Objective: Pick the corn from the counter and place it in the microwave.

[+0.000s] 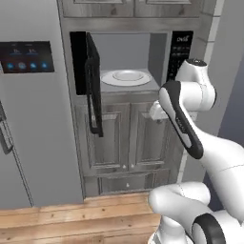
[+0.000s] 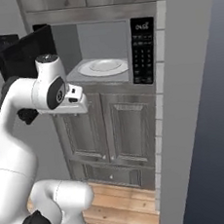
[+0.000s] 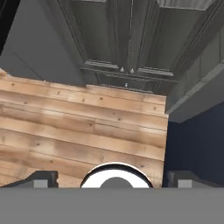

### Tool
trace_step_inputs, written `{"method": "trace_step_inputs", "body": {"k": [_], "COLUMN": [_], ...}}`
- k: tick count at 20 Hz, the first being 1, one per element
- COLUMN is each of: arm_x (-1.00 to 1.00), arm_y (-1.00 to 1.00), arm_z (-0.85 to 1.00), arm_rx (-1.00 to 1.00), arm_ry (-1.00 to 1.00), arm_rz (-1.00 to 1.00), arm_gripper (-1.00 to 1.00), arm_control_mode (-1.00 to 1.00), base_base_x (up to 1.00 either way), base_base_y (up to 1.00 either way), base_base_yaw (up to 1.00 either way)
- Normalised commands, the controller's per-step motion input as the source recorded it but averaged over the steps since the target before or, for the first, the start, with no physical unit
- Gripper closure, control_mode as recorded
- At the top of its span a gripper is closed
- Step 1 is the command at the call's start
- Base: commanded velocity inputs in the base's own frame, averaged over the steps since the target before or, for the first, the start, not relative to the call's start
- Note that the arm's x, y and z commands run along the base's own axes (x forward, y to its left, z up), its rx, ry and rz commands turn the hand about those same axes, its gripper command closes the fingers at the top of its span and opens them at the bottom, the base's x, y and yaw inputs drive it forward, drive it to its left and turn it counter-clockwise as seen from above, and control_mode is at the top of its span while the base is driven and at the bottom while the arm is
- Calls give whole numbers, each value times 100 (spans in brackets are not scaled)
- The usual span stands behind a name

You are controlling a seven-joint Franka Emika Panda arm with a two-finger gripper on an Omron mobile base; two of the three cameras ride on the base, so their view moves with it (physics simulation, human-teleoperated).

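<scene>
- The gripper (image 3: 112, 181) points down at the floor; its two dark fingertips (image 3: 41, 179) stand spread wide at the bottom of the hand view, released, with nothing between them.
- Under the fingers lies the wooden plank floor (image 3: 78, 131), and past it the dark grey cabinet doors (image 3: 124, 39) below the microwave.
- The arm (image 1: 183, 119) is folded in front of those doors, its hand level with their top edge, just below the microwave (image 1: 125, 59).
- The microwave stands open: its black door (image 1: 93, 76) with the long handle (image 1: 95, 102) is swung out to the left of the cavity.
- Inside, the white round plate (image 1: 126, 77) sits on the grey floor of the cavity, bare.
- The black control panel (image 2: 143, 49) is at the right of the cavity.
- The grey fridge (image 1: 33, 119) with its blue-lit display (image 1: 26, 56) stands left of the microwave.
- I cannot tell where the corn is.
</scene>
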Motion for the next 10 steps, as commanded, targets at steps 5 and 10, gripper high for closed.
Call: {"method": "trace_step_inputs", "body": {"k": [5, 10], "arm_x": [0, 0], "arm_y": [0, 0], "arm_z": [0, 0], "arm_rx": [0, 0], "arm_ry": [0, 0], "arm_rz": [0, 0], "arm_gripper": [-100, -100], "arm_control_mode": [100, 100], "base_base_x": [-59, -36], "base_base_y": [74, 56], "base_base_yaw": [83, 98]}}
